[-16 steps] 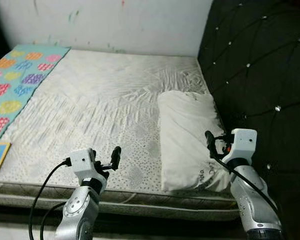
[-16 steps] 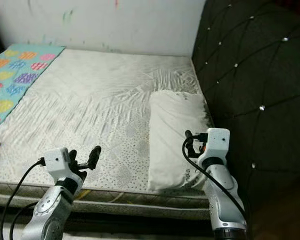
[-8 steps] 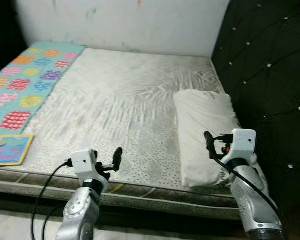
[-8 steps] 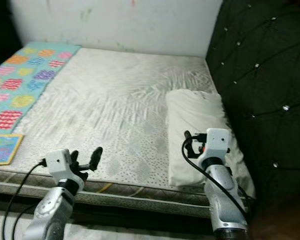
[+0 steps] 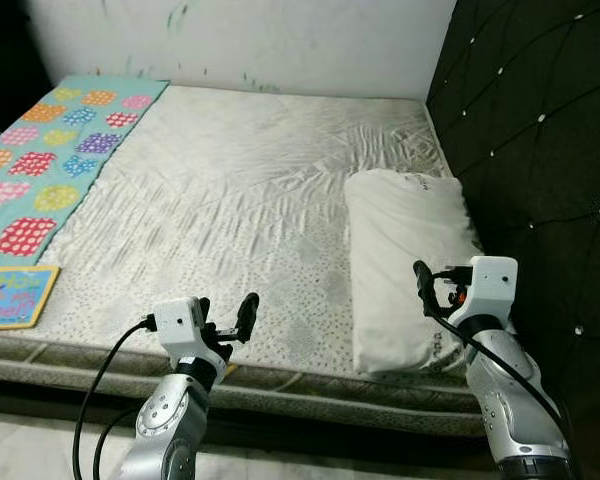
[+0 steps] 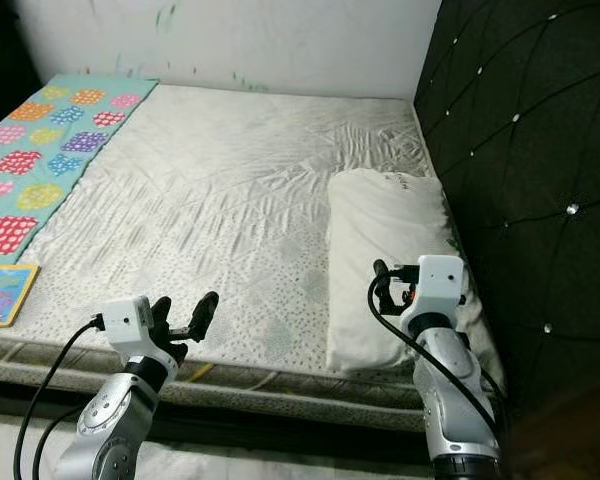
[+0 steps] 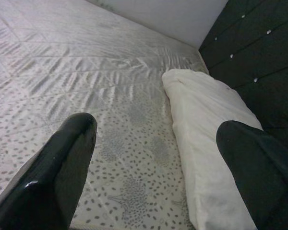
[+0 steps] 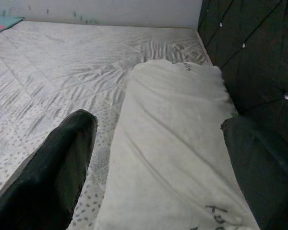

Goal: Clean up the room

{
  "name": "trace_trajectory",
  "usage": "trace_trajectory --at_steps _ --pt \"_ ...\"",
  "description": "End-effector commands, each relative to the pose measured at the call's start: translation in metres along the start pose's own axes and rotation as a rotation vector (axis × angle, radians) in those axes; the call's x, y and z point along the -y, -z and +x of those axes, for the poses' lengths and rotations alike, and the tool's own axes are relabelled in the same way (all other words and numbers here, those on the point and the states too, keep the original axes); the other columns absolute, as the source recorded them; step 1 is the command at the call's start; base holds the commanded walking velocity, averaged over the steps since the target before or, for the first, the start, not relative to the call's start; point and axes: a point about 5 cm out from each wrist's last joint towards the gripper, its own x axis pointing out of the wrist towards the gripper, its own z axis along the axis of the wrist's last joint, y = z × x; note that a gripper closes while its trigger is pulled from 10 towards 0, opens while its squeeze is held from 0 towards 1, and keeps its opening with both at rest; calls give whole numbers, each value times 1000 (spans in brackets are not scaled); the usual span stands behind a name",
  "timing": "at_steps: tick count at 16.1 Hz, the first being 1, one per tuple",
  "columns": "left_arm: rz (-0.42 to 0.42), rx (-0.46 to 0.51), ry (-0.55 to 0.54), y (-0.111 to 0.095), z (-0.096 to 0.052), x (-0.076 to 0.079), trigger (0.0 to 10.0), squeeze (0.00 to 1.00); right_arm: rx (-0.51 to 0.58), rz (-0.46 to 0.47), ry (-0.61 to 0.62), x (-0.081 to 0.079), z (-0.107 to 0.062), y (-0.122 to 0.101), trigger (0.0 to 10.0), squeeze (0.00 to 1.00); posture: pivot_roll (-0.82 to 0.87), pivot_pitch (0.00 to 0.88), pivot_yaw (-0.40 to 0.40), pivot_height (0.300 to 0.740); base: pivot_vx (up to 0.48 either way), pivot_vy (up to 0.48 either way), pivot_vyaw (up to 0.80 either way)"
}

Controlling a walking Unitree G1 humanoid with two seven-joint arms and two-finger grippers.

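A white pillow (image 5: 405, 250) lies lengthwise on the right side of the bed, against the black headboard. My right gripper (image 5: 427, 290) hovers open over the pillow's near end, and the right wrist view has the pillow (image 8: 173, 134) between its fingers (image 8: 62, 163). Above the mattress's front edge my left gripper (image 5: 225, 312) stands open with nothing in it. The left wrist view looks across the sheet at the pillow (image 7: 206, 124). A colourful book (image 5: 15, 296) lies at the bed's front left corner.
The mattress (image 5: 230, 190) wears a wrinkled white sheet. A teal blanket with coloured dots (image 5: 50, 150) covers its left side. The black tufted headboard (image 5: 530, 120) rises on the right and a white wall (image 5: 280, 40) stands behind. Pale floor (image 5: 40, 450) lies below the bed's front edge.
The camera has swung left and back, so more of the book has come into view at the bed's front left. Both grippers stay open and hold much the same pose.
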Motion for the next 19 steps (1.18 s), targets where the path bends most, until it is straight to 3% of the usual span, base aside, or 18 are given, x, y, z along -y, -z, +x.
trace_trajectory --at_steps 1,4,7,10,16,19 --pt "6 17 7 -3 0 1 10000 0 5 -10 -5 1 2 -4 10000 0 -66 0 -15 740 330 0 0" --pt "4 11 9 -2 -1 0 10000 0 -7 -39 -15 1 -1 1 10000 0 -70 0 -13 740 328 0 0" --pt "7 14 5 -4 -2 -2 10000 0 53 -95 10 3 -4 0 10000 0 -70 0 -11 740 321 0 0" --pt "17 14 -11 -5 -3 -4 10000 0 36 -115 43 8 -9 8 10000 0 -70 0 -11 740 0 0 0" --pt "53 49 -44 -11 -9 -11 10000 0 132 -155 28 4 -25 8 10000 0 -70 0 -42 740 0 0 0" --pt "114 81 -100 -19 -16 -24 10000 0 112 -102 74 4 -28 14 10000 0 -64 0 -29 740 0 0 0"
